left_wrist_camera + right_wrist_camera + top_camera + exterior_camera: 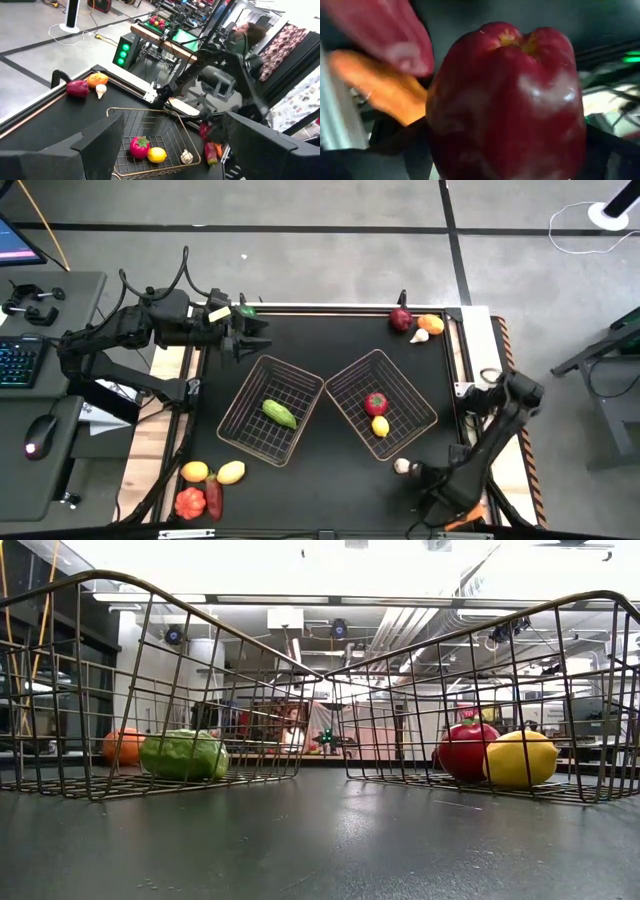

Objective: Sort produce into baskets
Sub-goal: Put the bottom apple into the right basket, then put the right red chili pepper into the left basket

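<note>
Two wire baskets stand mid-table. The left basket (262,442) holds a green vegetable (279,414). The right basket (415,395) holds a red fruit (376,402) and a yellow lemon (380,426). My left gripper (256,338) hangs open and empty over the table's far left part, beyond the left basket; it also shows in its wrist view (172,122). My right gripper (440,498) is at the near right corner, shut on a dark red apple-like fruit (510,100). My right gripper has the dark red fruit between its two fingers, which show dark on either side of it (415,150). The fruit's dimpled stem end (516,40) points away from the wrist. The fruit hides the contact, and whether it is lifted clear cannot be told.
A dark red fruit (400,319), an orange one (431,323) and a white garlic (420,336) lie at the far right. Two yellow pieces (196,471) (231,472) and two red ones (190,502) lie near left. A garlic (402,466), a carrot (375,90) and a red piece (385,35) lie near my right gripper.
</note>
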